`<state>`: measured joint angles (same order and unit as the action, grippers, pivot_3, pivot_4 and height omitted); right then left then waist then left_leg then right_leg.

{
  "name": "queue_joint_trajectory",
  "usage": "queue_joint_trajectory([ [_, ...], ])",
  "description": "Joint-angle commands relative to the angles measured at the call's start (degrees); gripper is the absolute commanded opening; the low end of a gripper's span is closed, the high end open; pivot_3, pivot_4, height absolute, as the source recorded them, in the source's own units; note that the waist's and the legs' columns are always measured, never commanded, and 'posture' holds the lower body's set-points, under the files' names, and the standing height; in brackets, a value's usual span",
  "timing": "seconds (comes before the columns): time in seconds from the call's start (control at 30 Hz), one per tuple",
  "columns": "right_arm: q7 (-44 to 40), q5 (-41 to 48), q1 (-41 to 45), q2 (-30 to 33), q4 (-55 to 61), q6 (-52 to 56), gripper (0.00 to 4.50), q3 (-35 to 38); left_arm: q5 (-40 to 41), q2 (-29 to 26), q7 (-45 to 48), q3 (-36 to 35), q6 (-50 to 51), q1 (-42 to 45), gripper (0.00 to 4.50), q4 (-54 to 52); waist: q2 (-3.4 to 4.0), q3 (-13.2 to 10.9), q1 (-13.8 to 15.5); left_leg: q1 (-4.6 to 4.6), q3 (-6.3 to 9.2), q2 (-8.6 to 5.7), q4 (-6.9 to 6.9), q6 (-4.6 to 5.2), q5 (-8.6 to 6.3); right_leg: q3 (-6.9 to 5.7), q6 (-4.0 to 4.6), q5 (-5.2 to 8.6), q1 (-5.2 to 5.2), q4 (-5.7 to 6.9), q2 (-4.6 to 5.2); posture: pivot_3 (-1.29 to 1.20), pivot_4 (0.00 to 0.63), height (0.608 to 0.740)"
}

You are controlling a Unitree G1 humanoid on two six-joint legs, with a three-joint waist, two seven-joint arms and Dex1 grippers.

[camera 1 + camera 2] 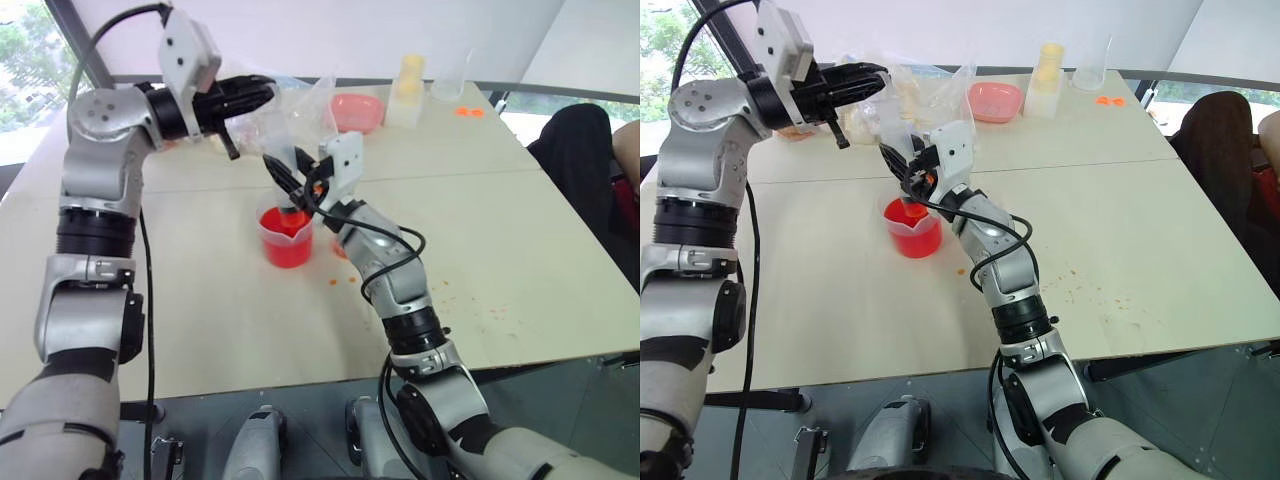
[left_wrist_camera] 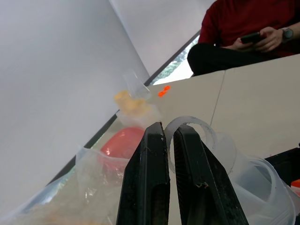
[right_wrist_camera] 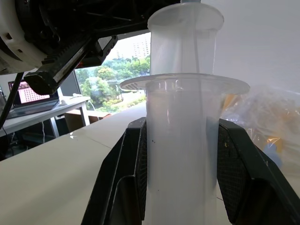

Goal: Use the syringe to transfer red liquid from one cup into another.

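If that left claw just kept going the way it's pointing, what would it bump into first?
Probably the syringe's plunger top, the clear ring right past the shut left gripper's fingertips. Beyond that lies a crinkled clear plastic bag. Depth is hard to judge, so it might just miss.

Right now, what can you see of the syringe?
The syringe is clear plastic with a thick barrel, a wide flange and its plunger drawn partly out. It stands near upright, clamped between the right gripper's fingers, its lower end over the beaker of red liquid. The left gripper is by the plunger top.
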<state>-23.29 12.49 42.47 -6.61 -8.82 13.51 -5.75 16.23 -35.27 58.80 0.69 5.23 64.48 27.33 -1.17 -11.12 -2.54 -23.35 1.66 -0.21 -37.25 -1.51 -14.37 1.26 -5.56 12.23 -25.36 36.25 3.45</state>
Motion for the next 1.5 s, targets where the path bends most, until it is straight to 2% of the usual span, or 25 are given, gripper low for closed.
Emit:
queue_joint_trajectory([
  [0.03,-4.7,0.0,-0.1,-2.7,1.9,-0.2,1.39,-7.2,-0.2,-0.3,-5.3,-4.5,-1.5,4.7,0.04,0.1,0.00,0.0,0.0,0.00,0.00,0.00,0.00,0.00,0.00,0.00,0.00,0.00,0.00,0.00,0.00,0.00,0.150,0.740],
  [0.07,-4.7,0.0,0.1,-2.6,1.8,-0.3,1.39,-7.0,0.4,-0.3,-4.6,-4.5,-1.1,4.1,0.04,-0.5,0.00,0.0,0.0,0.00,0.00,0.00,0.00,0.00,0.00,0.00,0.00,0.00,0.00,0.00,0.00,0.00,0.150,0.740],
  [0.1,-4.7,-0.1,0.2,-2.5,1.8,-0.3,1.39,-6.9,0.9,-0.3,-4.0,-4.6,-0.7,3.7,0.77,-0.9,0.00,0.0,0.0,0.00,0.00,0.00,0.00,0.00,0.00,0.00,0.00,0.00,0.00,0.00,0.00,0.00,0.150,0.740],
  [0.13,-4.7,-0.1,0.4,-2.4,1.8,-0.4,1.39,-6.8,1.8,-0.3,-3.2,-4.8,0.6,2.9,1.03,-1.9,0.00,0.0,-0.1,0.00,0.00,0.00,0.00,0.00,0.00,0.00,0.00,0.00,0.00,0.00,0.00,0.00,0.150,0.740],
  [0.2,-4.6,-0.1,0.8,-2.2,1.8,-0.6,1.39,-6.4,2.3,-0.5,-2.7,-5.2,2.6,1.6,1.91,-3.7,0.00,0.0,-0.1,0.01,0.00,0.01,0.00,0.00,0.00,0.00,0.00,0.00,-0.01,0.01,-0.01,0.00,0.150,0.740],
  [0.33,-4.5,0.0,1.6,-2.0,2.1,-0.6,1.39,-5.8,1.3,-1.2,-4.0,-6.0,4.8,0.3,3.85,-5.6,0.00,0.0,0.0,0.00,0.01,0.01,0.00,0.00,0.00,0.00,0.00,0.00,0.00,0.01,-0.01,0.00,0.150,0.740],
  [0.53,-3.9,0.9,3.7,-2.2,4.1,0.6,1.39,-4.6,10.6,-7.1,0.5,-10.4,21.2,-9.0,3.85,-16.8,0.00,0.0,-0.8,0.00,0.03,0.03,0.02,0.00,0.00,0.02,0.00,0.00,-0.03,0.02,-0.03,0.00,0.150,0.740],
  [0.67,-3.4,1.2,5.3,-1.3,3.9,0.6,1.39,-2.9,19.6,-14.3,5.0,-14.1,33.5,-22.5,3.85,-30.3,0.03,0.0,-1.5,0.02,0.10,0.08,0.05,0.00,0.00,0.06,0.00,0.00,-0.04,0.06,-0.03,0.00,0.150,0.740],
  [0.8,-2.9,1.7,6.7,-0.3,4.1,0.7,1.39,-0.9,23.4,-16.9,2.6,-19.5,38.6,-31.1,3.85,-35.5,-0.02,0.0,-1.0,0.01,0.13,0.09,-0.01,-0.02,0.01,-0.02,0.01,0.00,0.00,0.06,0.01,0.00,0.150,0.740],
  [0.9,-2.5,2.2,7.6,0.2,4.1,1.1,1.39,0.4,24.2,-16.9,0.0,-23.1,38.6,-35.0,3.85,-36.4,-0.02,0.0,-0.8,0.03,0.13,0.08,0.01,-0.02,0.01,-0.01,0.01,0.00,0.00,0.04,0.04,0.00,0.150,0.740],
  [1.17,-0.6,4.5,10.4,2.0,6.5,2.9,1.39,4.0,24.6,-12.3,-6.3,-24.0,36.0,-34.8,3.85,-37.2,-0.01,0.0,0.0,0.03,0.07,0.05,0.01,-0.04,0.02,-0.01,0.02,0.00,0.00,0.03,0.05,0.00,0.150,0.740],
  [1.37,-0.5,8.9,10.9,10.0,16.9,11.7,1.39,7.6,23.0,-10.5,-5.5,-19.0,33.4,-32.3,3.85,-35.7,-0.02,0.0,0.3,0.00,0.06,0.00,0.00,-0.05,0.02,-0.04,0.01,0.00,0.03,-0.01,0.13,0.00,0.150,0.740],
  [1.5,1.4,10.3,6.8,13.6,22.7,16.4,1.39,9.0,20.8,-8.4,-3.5,-14.1,30.1,-26.9,3.85,-30.6,-0.03,0.0,0.4,0.02,0.06,0.00,0.00,-0.04,0.02,-0.06,0.02,0.00,0.03,0.00,0.07,0.00,0.150,0.740],
])
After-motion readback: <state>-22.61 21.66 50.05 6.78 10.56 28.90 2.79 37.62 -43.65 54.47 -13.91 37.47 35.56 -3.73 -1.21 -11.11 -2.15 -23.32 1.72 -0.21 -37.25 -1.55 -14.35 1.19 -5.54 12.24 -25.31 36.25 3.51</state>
